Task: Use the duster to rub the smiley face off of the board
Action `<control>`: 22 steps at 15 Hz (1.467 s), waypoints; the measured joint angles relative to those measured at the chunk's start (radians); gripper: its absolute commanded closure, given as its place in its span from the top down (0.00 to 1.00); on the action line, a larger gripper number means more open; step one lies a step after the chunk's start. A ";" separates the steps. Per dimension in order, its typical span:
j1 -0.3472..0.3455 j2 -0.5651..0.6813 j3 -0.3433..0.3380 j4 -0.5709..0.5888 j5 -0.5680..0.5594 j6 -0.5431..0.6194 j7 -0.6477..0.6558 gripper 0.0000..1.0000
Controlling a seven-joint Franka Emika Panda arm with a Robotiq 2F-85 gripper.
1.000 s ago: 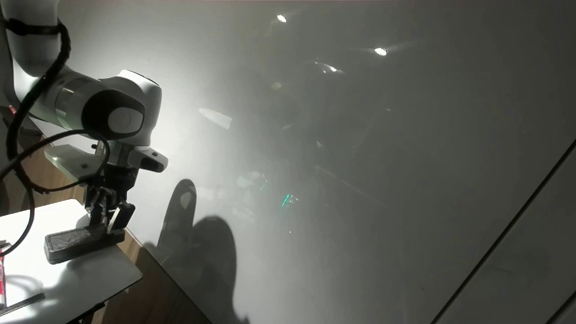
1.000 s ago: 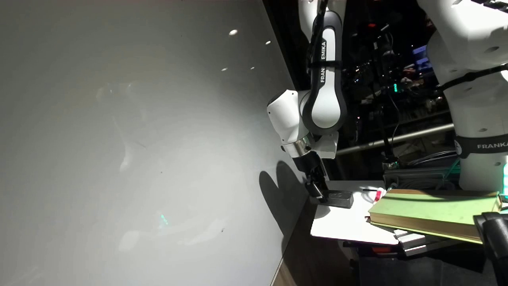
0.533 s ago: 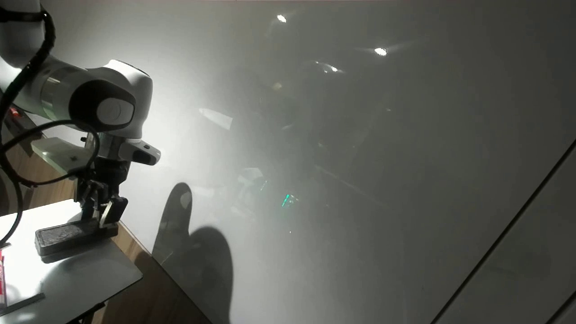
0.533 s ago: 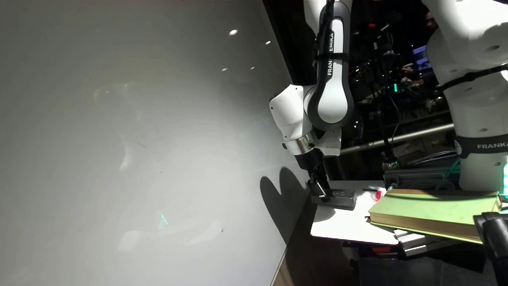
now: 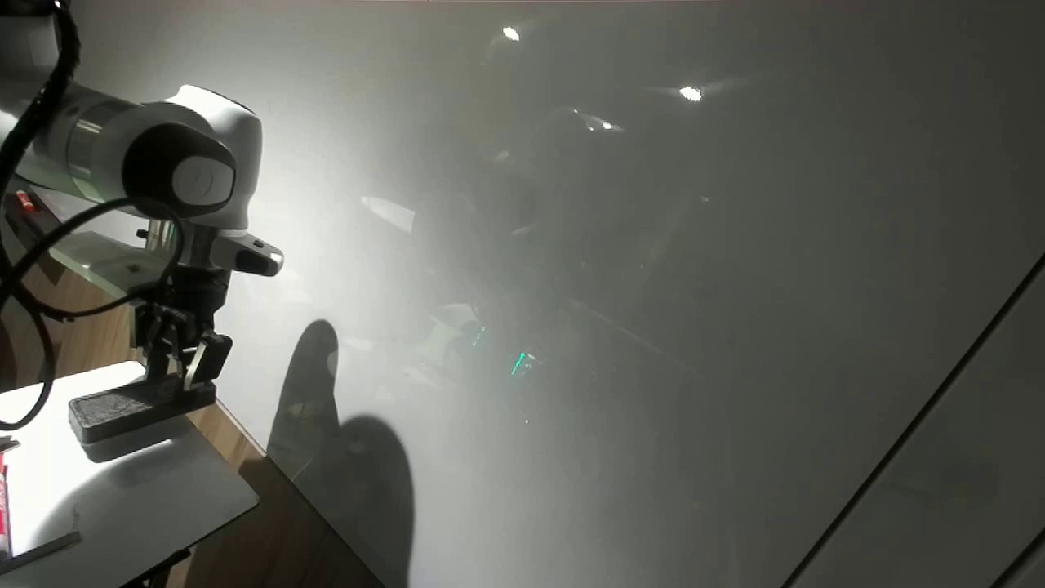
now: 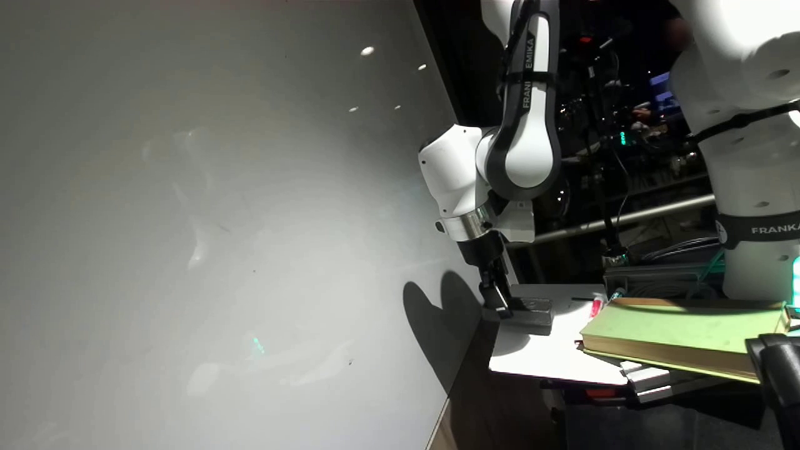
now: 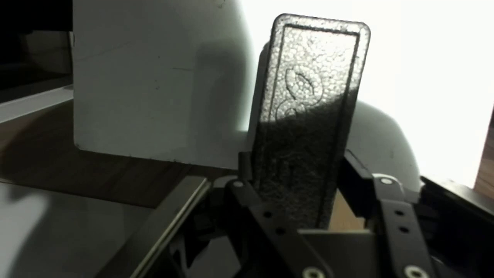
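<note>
The duster, a dark grey block point(image 5: 114, 411), shows in both exterior views point(image 6: 536, 317) and in the wrist view point(image 7: 314, 65). My gripper point(image 5: 180, 380) is shut on one end of it, with a finger on each long side; the gripper also shows in an exterior view point(image 6: 499, 305) and in the wrist view point(image 7: 299, 166). The duster is held level, a little above the small white tabletop point(image 5: 192, 494). The board point(image 5: 588, 465), large, glossy and white-grey, fills most of both exterior views point(image 6: 156, 325), apart from the duster. I cannot make out the smiley face among the reflections.
A red-and-white object point(image 6: 595, 306) lies on the tabletop beside a thick green book point(image 6: 681, 331). Another white robot arm point(image 6: 744, 187) stands behind. A black cable point(image 5: 41, 237) loops beside my arm. Wooden flooring point(image 5: 269, 514) lies between tabletop and board.
My gripper has risen with the duster, after a small shift left in an exterior view. The gap between duster and tabletop has grown. The arm's shadow on the board has shifted slightly left.
</note>
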 measured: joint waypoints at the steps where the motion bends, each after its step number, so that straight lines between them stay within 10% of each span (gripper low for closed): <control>1: -0.002 0.000 0.000 0.000 -0.008 0.000 0.001 0.31; 4: -0.003 0.001 0.000 0.001 -0.027 0.000 0.004 0.31; 5: -0.003 0.001 0.000 0.001 -0.027 0.000 0.004 0.72; 9: -0.003 0.011 0.000 0.001 -0.035 0.000 0.008 0.99; 22: -0.011 -0.146 -0.004 -0.047 0.069 -0.137 -0.046 1.00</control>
